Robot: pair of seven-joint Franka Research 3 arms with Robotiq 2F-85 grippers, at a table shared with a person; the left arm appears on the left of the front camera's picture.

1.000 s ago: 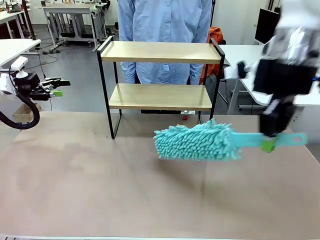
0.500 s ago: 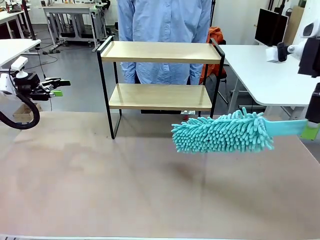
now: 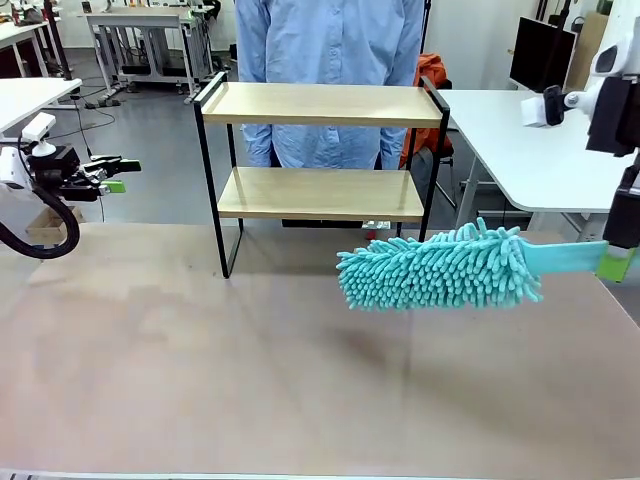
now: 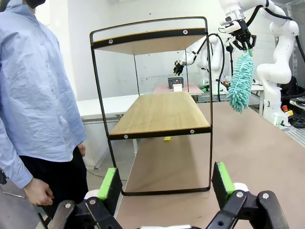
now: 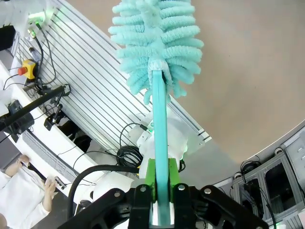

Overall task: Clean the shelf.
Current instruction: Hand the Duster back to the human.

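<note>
My right gripper (image 3: 612, 262) is clamped on the handle of the duster (image 3: 440, 266), holding it level above the table (image 3: 200, 380), ready to sweep the shelf (image 3: 320, 150) standing at the far edge. My left gripper (image 3: 112, 177) waits open, well aside. Since half a second ago the duster has drifted slightly left and sunk a touch.
</note>
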